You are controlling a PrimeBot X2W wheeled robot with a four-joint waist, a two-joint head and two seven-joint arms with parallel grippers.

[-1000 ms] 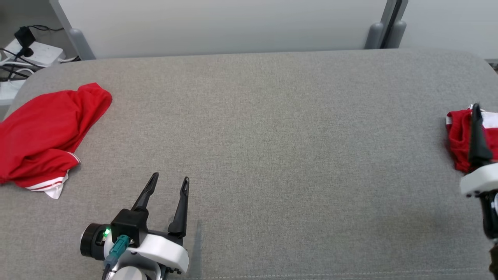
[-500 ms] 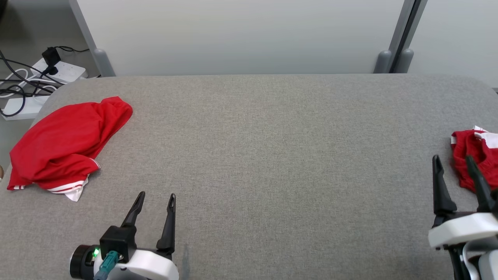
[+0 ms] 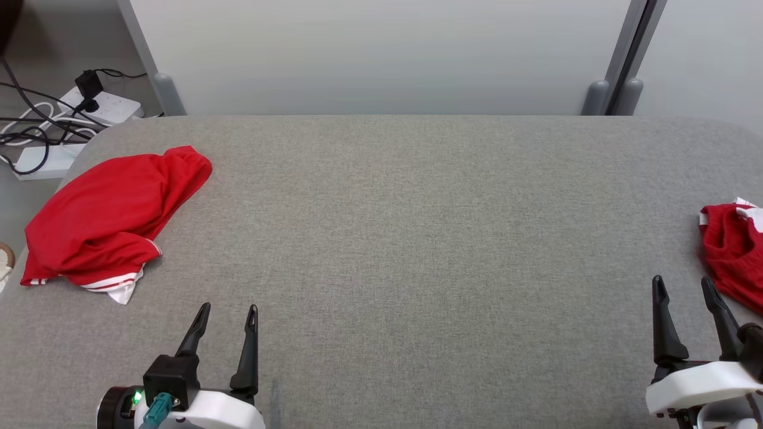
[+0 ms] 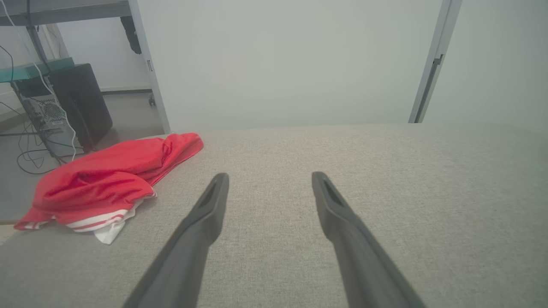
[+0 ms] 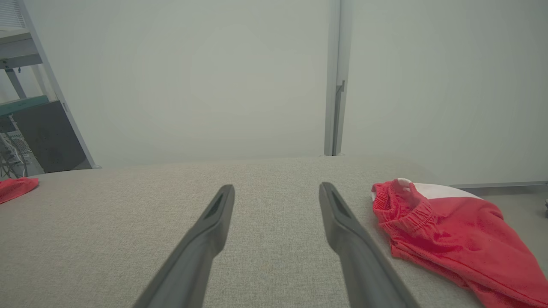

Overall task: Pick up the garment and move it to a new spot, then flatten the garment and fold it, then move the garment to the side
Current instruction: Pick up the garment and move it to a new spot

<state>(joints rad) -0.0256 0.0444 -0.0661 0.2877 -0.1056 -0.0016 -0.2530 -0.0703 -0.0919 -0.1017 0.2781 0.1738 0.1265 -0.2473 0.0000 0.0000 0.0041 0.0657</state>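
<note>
Right pincer (image 3: 682, 281) now just beside garment (image 3: 730, 256)

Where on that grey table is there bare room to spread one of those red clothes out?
The middle of the grey table is bare, between the red garment on the left and the red garment on the right, from the pale wall to the open left gripper and open right gripper. It is crowded at both ends, where the garments lie.
</note>
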